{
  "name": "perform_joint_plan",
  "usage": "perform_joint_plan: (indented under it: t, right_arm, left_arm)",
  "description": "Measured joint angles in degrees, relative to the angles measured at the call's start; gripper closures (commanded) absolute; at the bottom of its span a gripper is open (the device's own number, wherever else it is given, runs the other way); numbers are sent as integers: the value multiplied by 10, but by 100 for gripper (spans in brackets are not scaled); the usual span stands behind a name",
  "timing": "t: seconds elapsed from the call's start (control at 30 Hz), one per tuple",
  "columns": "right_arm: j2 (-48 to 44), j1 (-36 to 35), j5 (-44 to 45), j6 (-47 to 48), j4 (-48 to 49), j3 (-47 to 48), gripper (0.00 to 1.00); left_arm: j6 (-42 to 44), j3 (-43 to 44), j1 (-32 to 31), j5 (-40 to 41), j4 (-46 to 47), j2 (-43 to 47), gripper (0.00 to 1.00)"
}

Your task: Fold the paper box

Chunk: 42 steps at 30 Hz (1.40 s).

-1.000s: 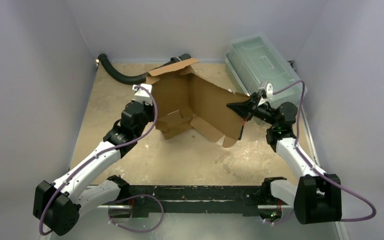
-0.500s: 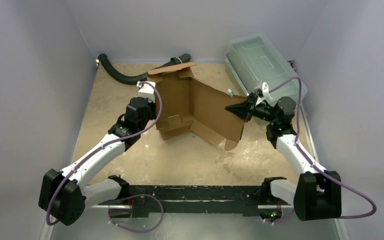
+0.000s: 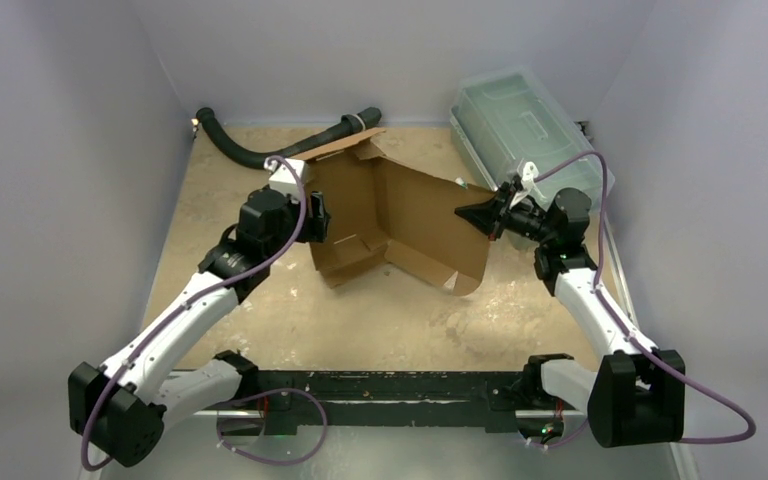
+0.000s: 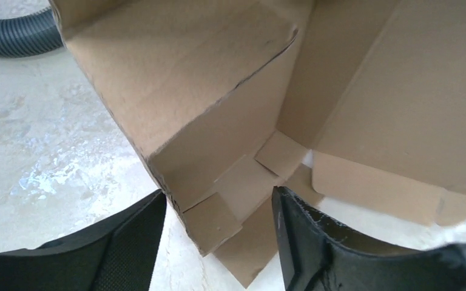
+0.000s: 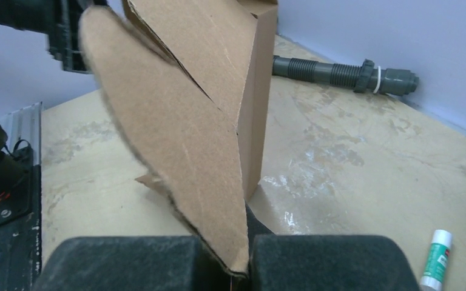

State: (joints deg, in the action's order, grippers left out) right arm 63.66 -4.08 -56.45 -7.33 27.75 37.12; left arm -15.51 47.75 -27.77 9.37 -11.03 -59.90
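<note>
The paper box [image 3: 390, 215] is a brown cardboard sheet, half raised, standing at the middle of the table with its panels tilted up. My left gripper [image 3: 312, 218] is at the box's left wall. In the left wrist view it [image 4: 218, 200] stands open, its fingers straddling the wall's lower corner [image 4: 212, 221] without pinching it. My right gripper [image 3: 475, 215] holds the box's right panel. The right wrist view shows it [image 5: 243, 267] shut on that panel's edge [image 5: 182, 133], which rises between the pads.
A clear greenish plastic bin [image 3: 525, 125] sits at the back right, close behind the right arm. A black ribbed hose [image 3: 260, 155] lies along the back of the table. A glue stick [image 5: 437, 257] lies on the table behind the right gripper's fingertips.
My left gripper has opened and let go of the box's left wall, and the arm has barely moved. The box has shifted a little. The right gripper keeps its hold.
</note>
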Motion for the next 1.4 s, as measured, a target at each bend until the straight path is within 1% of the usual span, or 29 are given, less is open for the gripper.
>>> perform_joint_plan:
  t: [0.1,0.37,0.53,0.63,0.8,0.9,1.07,1.2,1.3,1.4]
  right_arm:
    - [-1,0,15,11,-18,9,100]
    - [-1,4,31,32,-45,14,100]
    - [-1,4,30,41,-49,15,100]
    - [-4,4,30,45,-55,15,100]
    - [-10,5,30,48,-60,16,100]
    - [-12,6,29,49,-60,16,100]
    - [-12,7,28,49,-61,16,100]
    - [-12,7,28,49,-61,16,100]
    - [-12,7,27,48,-61,16,100]
    - [-12,7,25,48,-61,16,100]
  left_arm:
    - [-11,17,0,-25,-41,31,31]
    - [-17,82,0,-133,-158,122,30]
    - [-16,163,0,-172,-223,141,30]
    - [-12,244,0,-175,-250,134,28]
    - [26,349,0,-144,-274,106,27]
    - [69,382,0,-122,-278,66,27]
    - [154,415,0,-114,-285,-48,27]
    - [198,421,0,-133,-295,-134,27]
    - [221,419,0,-147,-299,-162,27]
    - [235,415,0,-150,-298,-170,27]
